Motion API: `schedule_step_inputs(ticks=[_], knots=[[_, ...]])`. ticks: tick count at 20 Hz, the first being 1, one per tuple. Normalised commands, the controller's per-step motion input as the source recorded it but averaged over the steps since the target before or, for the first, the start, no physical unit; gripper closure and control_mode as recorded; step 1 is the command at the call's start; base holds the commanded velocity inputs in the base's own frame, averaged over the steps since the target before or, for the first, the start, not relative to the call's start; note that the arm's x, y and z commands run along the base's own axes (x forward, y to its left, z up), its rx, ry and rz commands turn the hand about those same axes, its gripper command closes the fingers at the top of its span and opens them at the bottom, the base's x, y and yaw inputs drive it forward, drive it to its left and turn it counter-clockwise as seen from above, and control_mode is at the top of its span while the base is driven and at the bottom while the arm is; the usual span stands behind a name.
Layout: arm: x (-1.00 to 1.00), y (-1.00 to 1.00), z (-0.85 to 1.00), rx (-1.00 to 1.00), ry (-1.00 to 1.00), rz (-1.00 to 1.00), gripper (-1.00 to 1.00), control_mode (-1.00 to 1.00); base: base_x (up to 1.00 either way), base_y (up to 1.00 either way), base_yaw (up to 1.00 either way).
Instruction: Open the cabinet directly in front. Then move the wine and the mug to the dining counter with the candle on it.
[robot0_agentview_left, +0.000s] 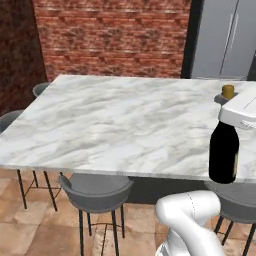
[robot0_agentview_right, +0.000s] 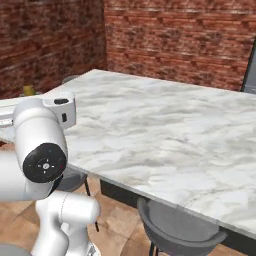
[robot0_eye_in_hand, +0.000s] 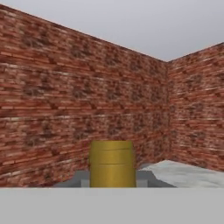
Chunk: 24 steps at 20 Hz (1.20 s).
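Item one, far left: round grey stools (robot0_agentview_left: 95, 190) are tucking under the near edge of the dining counter (robot0_agentview_left: 120, 120), whose veined marble top is spreading across your left base view.

Item two, centre: the marble top is lying bare; no candle is making itself out in these pictures, so you are placing without that landmark.

Item three, right: the wine (robot0_agentview_left: 223, 150) is standing upright at the counter's near right edge, its long axis vertical, dark body below and gold cap (robot0_agentview_left: 228, 91) above. Whether its base is touching the marble or hanging just above it cannot be told.

Item four, right: the gripper (robot0_agentview_left: 235, 120) is reaching in sideways at the neck, and the jaws are clasping the wine just below the cap. In the hand view the gold cap (robot0_eye_in_hand: 112, 164) is sitting square between the fingertips, the brick wall (robot0_eye_in_hand: 78, 100) beyond.

Judgement for your coming move: the bottle is hanging straight down from the jaws, so you are holding it at this height while the base turns and moves along the counter before releasing, and keeping inboard of the edge.
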Motion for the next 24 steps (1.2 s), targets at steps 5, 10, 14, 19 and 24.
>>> schedule_step_inputs(ticks=[5,10,14,19,24], knots=[[0.0,0.0,0.0,0.0,0.0,0.0,1.0,1.0,-0.07,0.0,-0.51],[0.0,0.0,0.0,0.0,0.0,0.0,1.0,1.0,-0.04,0.0,-0.49],[0.0,0.0,0.0,0.0,0.0,0.0,1.0,1.0,0.0,-0.01,-0.32],[0.0,0.0,0.0,0.0,0.0,0.0,1.0,1.0,0.0,-0.25,-0.1],[0.0,0.0,0.0,0.0,0.0,0.0,1.0,1.0,0.0,-0.6,0.0]])
